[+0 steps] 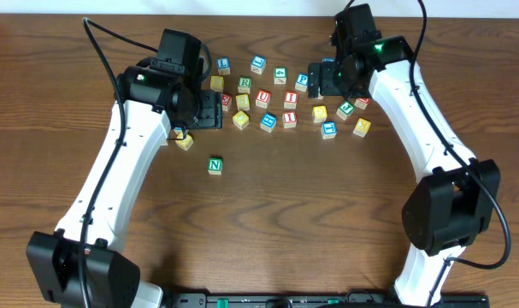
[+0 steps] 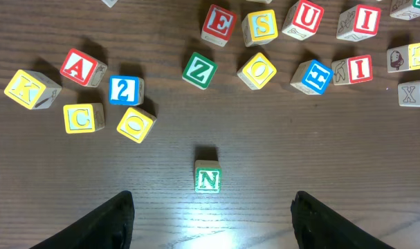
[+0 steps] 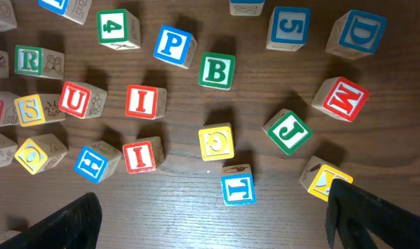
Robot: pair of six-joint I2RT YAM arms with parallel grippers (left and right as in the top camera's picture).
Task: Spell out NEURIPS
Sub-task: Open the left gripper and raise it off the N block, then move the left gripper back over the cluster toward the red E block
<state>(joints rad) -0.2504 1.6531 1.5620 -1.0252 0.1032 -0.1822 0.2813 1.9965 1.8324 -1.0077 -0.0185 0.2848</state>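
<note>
The green N cube (image 1: 215,165) stands alone on the wood, in front of the cluster. In the left wrist view, N (image 2: 208,177) lies just ahead of my open, empty left gripper (image 2: 212,207). Red E (image 2: 218,23), yellow S (image 2: 260,26) and red U (image 2: 303,17) lie beyond. In the right wrist view, green R (image 3: 30,61), red U (image 3: 77,99), two red I cubes (image 3: 142,102) (image 3: 140,155) and blue P (image 3: 172,45) lie ahead and left of my open, empty right gripper (image 3: 213,200).
Other cubes are mixed in: green Z (image 2: 199,70), red A (image 2: 81,67), yellow K (image 2: 31,88), green B (image 3: 216,70), blue T (image 3: 237,185), green J (image 3: 288,131), red M (image 3: 342,99), blue D (image 3: 356,32).
</note>
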